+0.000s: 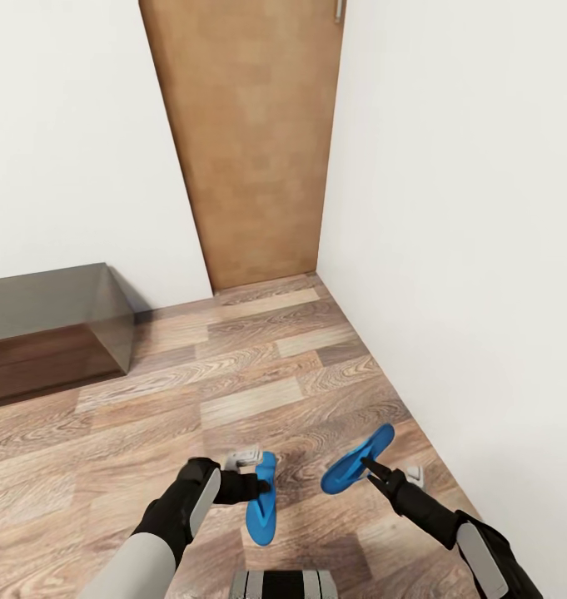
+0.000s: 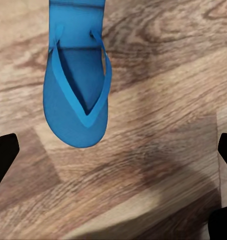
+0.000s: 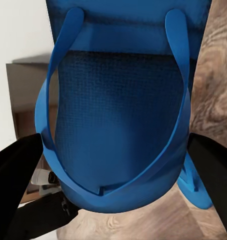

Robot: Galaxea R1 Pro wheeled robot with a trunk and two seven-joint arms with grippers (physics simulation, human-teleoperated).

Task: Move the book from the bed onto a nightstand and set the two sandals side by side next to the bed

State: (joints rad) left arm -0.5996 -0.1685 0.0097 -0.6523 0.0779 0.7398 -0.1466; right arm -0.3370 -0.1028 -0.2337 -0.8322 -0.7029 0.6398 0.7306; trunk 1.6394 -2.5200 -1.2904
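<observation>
One bright blue sandal [image 1: 261, 509] lies flat on the wood-plank floor, straps up [image 2: 76, 90]. My left gripper [image 1: 265, 486] hangs over it, pointing down, open [image 2: 116, 145], its fingers spread wide past the sandal's toe end. The other blue sandal [image 1: 358, 459] is held tilted above the floor near the right wall. My right gripper [image 1: 371, 467] is shut on it, a dark finger pressed against each side of the sole [image 3: 118, 130]. The book, the bed and the nightstand are out of view.
A brown wooden door [image 1: 250, 141] stands straight ahead in the corner. A white wall [image 1: 483, 249] runs close along the right. A long low dark bench [image 1: 50, 333] sits against the left wall. My base [image 1: 283, 584] is at the bottom edge.
</observation>
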